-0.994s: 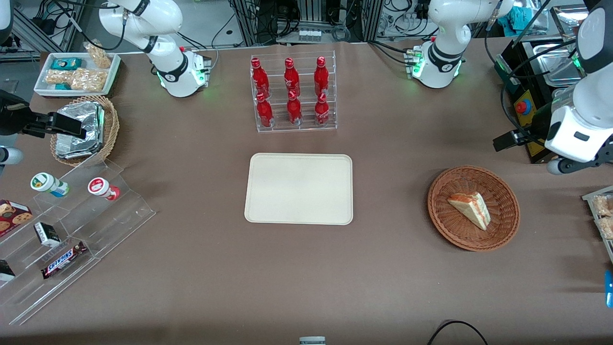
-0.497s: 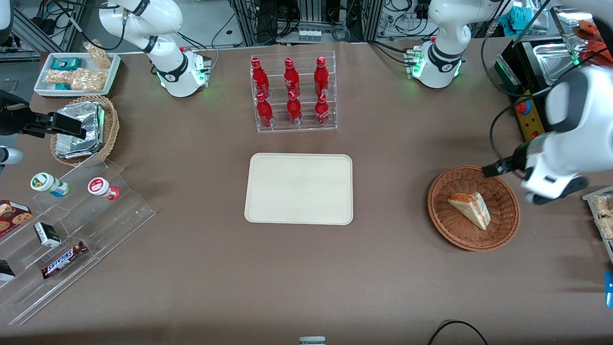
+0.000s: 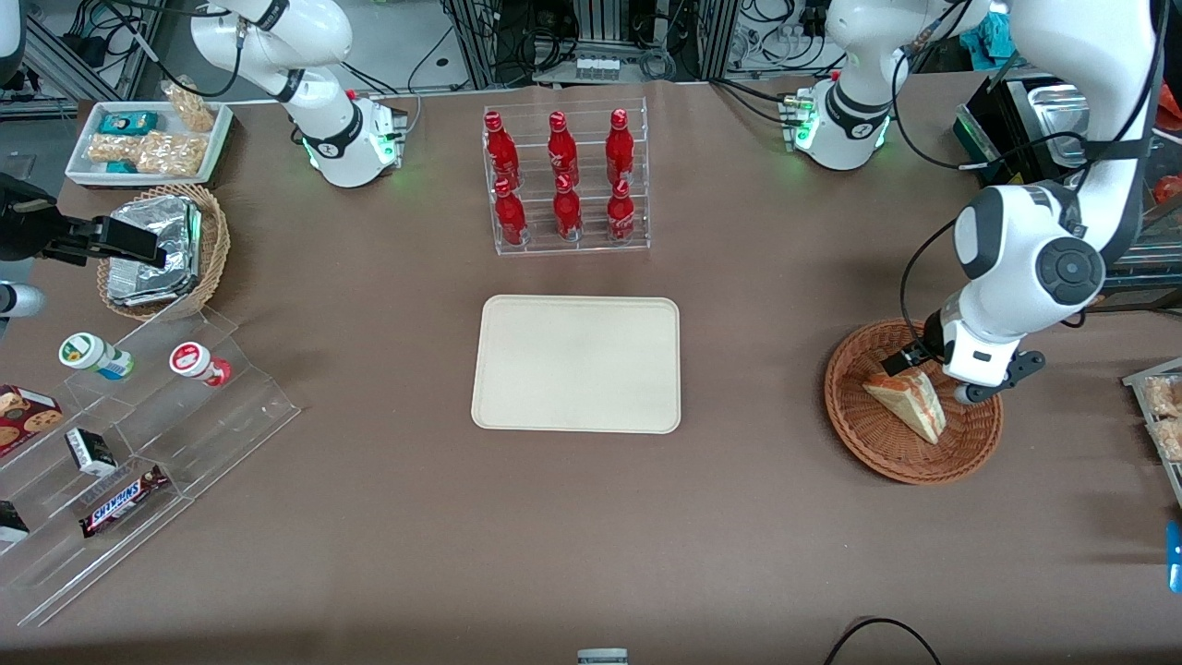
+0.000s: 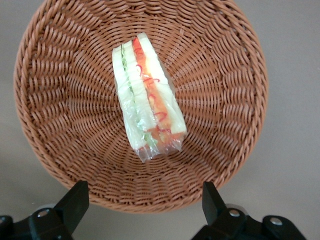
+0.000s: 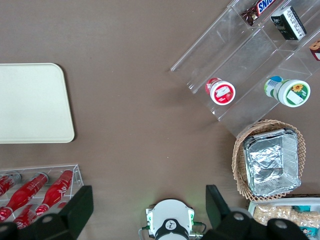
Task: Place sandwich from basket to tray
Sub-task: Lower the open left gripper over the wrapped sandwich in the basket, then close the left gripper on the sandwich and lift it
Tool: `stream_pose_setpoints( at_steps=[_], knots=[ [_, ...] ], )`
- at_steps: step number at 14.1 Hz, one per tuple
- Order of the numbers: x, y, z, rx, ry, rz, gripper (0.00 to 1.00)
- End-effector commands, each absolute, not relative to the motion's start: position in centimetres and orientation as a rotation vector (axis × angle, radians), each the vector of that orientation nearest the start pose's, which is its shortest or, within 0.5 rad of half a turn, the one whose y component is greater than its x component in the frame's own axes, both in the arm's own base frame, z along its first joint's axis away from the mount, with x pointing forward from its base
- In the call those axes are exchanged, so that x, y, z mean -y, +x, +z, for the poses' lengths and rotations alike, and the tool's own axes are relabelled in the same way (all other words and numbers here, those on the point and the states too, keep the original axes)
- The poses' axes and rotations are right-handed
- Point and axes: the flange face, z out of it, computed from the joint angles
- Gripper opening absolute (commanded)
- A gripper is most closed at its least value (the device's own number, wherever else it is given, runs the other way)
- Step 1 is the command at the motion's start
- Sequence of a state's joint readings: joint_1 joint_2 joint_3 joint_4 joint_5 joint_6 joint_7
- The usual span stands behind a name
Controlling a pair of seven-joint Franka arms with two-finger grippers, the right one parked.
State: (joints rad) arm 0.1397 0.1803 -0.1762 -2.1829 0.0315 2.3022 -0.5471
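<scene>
The sandwich, a wrapped white-bread wedge with red-orange and green filling, lies in the shallow reddish-brown wicker basket toward the working arm's end of the table. My gripper hangs well above the part of the basket's rim that is farther from the front camera. It is open, the fingers are spread wide, and nothing is between them. The sandwich is not touched. The cream tray lies flat at the table's middle with nothing on it.
An acrylic rack of red bottles stands farther from the front camera than the tray. Toward the parked arm's end are a tan basket of foil packets, a white snack tray and a stepped acrylic shelf. Snack bags lie beside the basket.
The working arm swung in from the table's end and came down over the basket. Its open gripper now hangs well above the basket's rim. The sandwich has not moved.
</scene>
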Motion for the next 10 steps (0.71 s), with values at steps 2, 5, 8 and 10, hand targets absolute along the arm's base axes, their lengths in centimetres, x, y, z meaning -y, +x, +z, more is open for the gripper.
stream_pose_setpoints(
  at_steps=[2, 5, 8, 10],
  knots=[
    [1.3, 55.1, 28.8, 0.843, -3.028, 0.028, 1.00],
    [0.7, 55.8, 26.8, 0.869, -3.040, -0.024, 1.00],
    [0.7, 56.0, 25.3, 0.920, -3.036, -0.042, 1.00],
    [0.7, 56.1, 25.2, 0.925, -3.034, -0.039, 0.98]
  ],
)
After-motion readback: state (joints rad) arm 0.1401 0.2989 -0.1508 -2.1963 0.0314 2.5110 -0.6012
